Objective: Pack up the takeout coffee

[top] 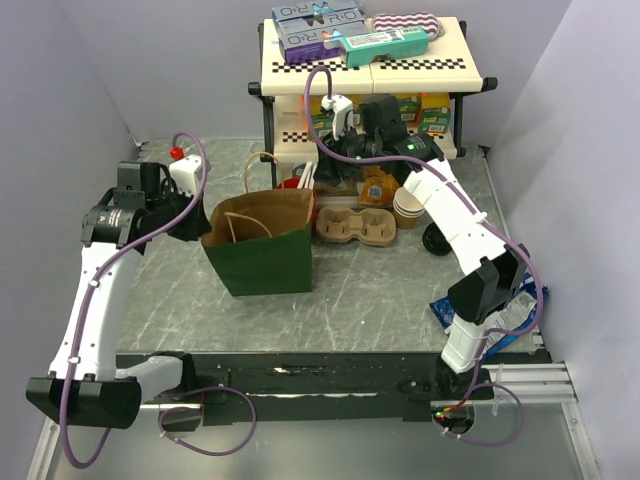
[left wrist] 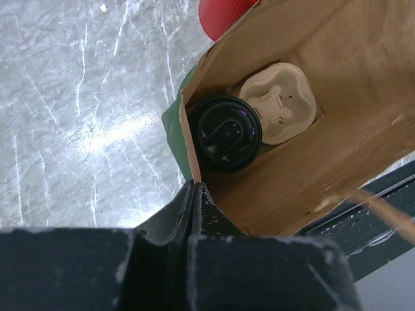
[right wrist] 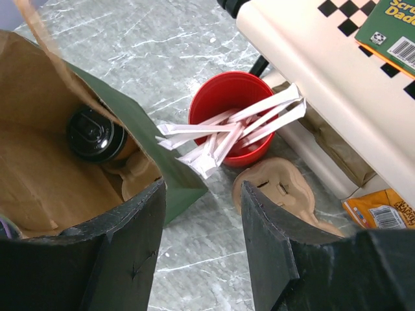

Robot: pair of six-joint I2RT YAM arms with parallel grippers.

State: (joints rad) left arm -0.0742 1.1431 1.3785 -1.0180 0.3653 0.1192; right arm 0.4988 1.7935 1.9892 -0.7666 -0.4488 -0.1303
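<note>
The takeout coffee (left wrist: pixel 225 133), a cup with a round black lid, stands inside the green paper bag (top: pixel 262 250), next to the empty socket of a pale cardboard carrier (left wrist: pixel 280 102). It also shows in the right wrist view (right wrist: pixel 96 133); in the top view it is hidden by the bag. My left gripper (left wrist: pixel 193 186) is shut on the bag's left rim (left wrist: pixel 188 139), at the bag's left side (top: pixel 196 226). My right gripper (right wrist: pixel 202 194) is open and empty, above the table behind the bag (top: pixel 322 172), near the red cup of stirrers (right wrist: pixel 237 116).
A cardboard drink carrier lies right of the bag, near my right gripper (right wrist: pixel 275 194). A stack of pale cups (top: pixel 408 207) and a loose black lid (top: pixel 437 240) are further right. A checkered shelf with boxes (top: pixel 370 50) stands behind. A blue packet (top: pixel 500 315) lies by the right arm.
</note>
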